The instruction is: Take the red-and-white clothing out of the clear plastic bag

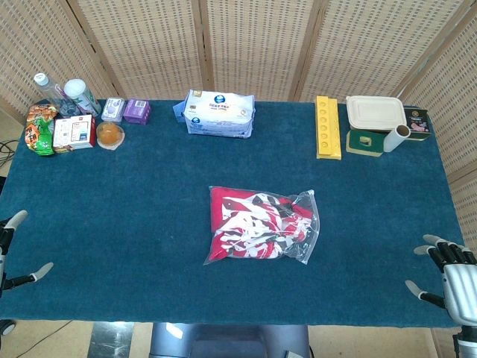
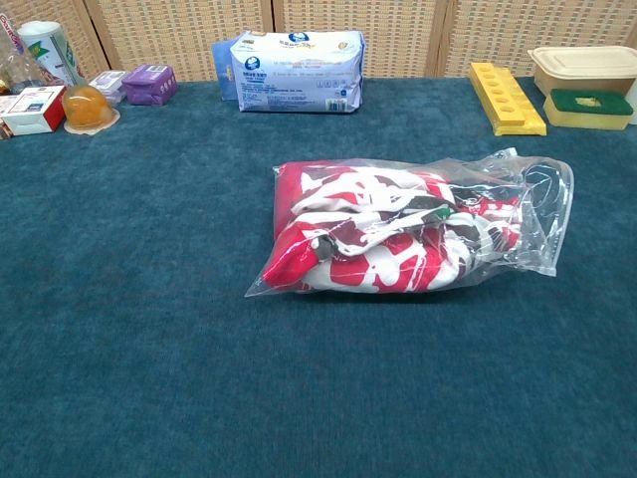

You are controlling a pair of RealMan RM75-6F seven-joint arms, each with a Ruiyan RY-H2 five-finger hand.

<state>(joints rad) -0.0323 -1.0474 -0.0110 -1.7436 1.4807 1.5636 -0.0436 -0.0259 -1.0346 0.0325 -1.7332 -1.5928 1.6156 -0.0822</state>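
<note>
The red-and-white clothing [image 1: 250, 227] [image 2: 368, 234] lies folded inside the clear plastic bag [image 1: 307, 224] [image 2: 537, 214] at the middle of the blue table. The bag's loose, empty end points right. My left hand [image 1: 13, 250] hangs at the table's front left edge, fingers spread and holding nothing. At the front right edge my right hand [image 1: 447, 272] is also open, fingers apart. Both hands are far from the bag. The chest view shows neither hand.
Along the back stand bottles [image 1: 65, 93], snack packs [image 1: 43, 128], an orange cup [image 1: 109, 134], purple boxes [image 1: 136, 110], a wipes pack [image 1: 218, 113] [image 2: 297, 70], a yellow tray [image 1: 327, 127] [image 2: 506, 98], a lidded container [image 1: 376, 112] and a white roll [image 1: 395, 138].
</note>
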